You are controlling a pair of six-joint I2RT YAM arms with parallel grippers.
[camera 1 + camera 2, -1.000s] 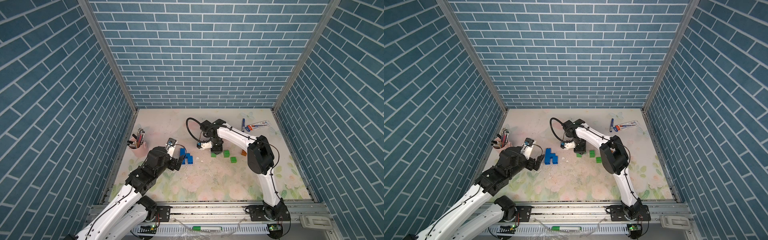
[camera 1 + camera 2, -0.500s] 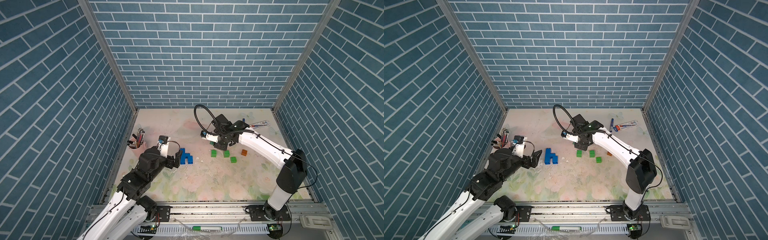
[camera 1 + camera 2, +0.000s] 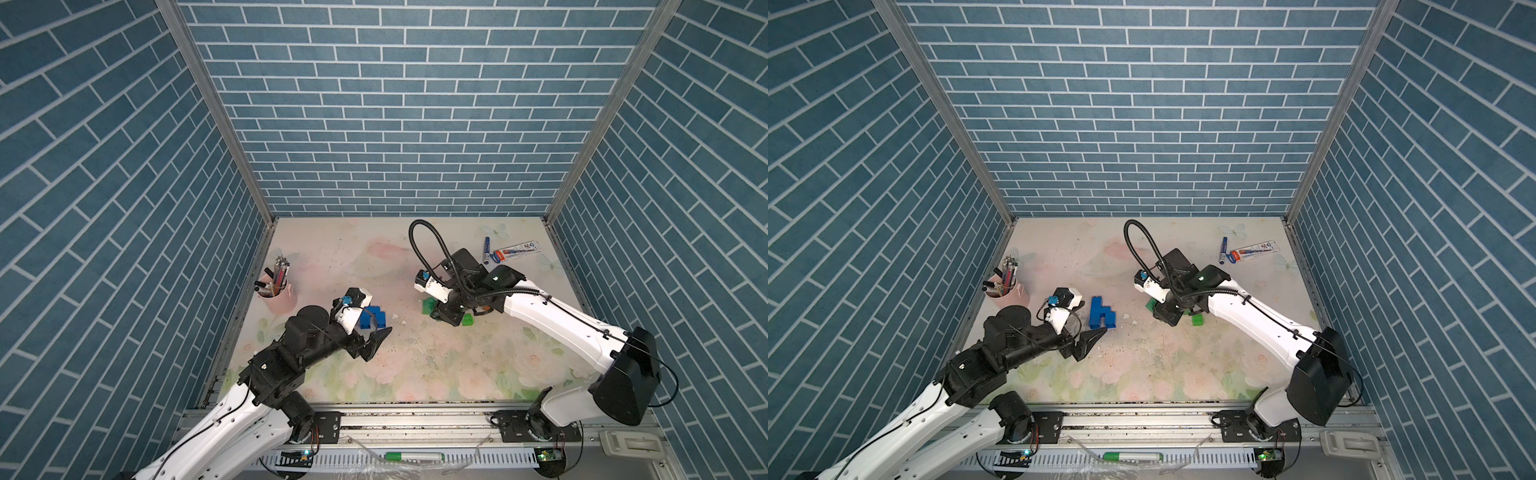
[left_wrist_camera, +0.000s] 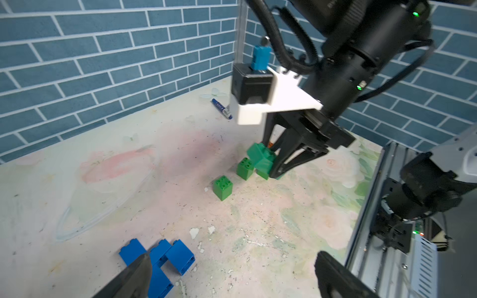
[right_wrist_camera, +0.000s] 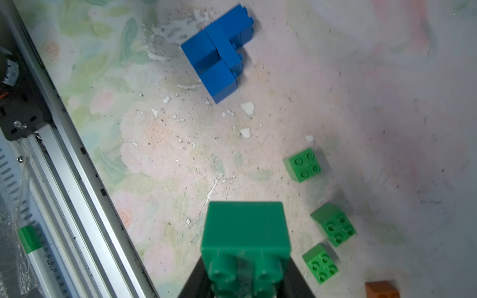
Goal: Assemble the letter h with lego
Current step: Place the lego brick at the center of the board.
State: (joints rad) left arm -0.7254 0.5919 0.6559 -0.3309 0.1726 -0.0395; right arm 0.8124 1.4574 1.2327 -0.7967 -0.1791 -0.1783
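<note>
at the far left a pink pen cup (image 3: 1007, 293) stands against the wall, clear of the work. next comes the left pincer (image 4: 232, 255), spread wide and holding nothing, poised just short of the blue lego h (image 3: 1102, 313). it looks parked there so the letter stays in sight and unpushed.

the h lies flat on the desk (image 3: 1142, 365), left of centre. it is a tall stem with a short arch and leg, built from glossy blue bricks pressed together with their studs pointing sideways. as a letter it already reads whole.

well to the right, the right pincer (image 4: 273, 165) is clenched on a darker green brick (image 5: 245, 227), gripped by its sides with the studs facing the wrist camera. it seems lifted and tilted well above the desk, probably for carrying.

three lighter green bricks (image 5: 303, 165) sit loose beside it, studs up, each apart from the others. an orange brick (image 5: 382, 290) lies at that cluster's edge. farthest right, by the back wall, lies a red-and-white packet, with a blue marker pen (image 3: 1224, 249) just left of it, no part of the build.
</note>
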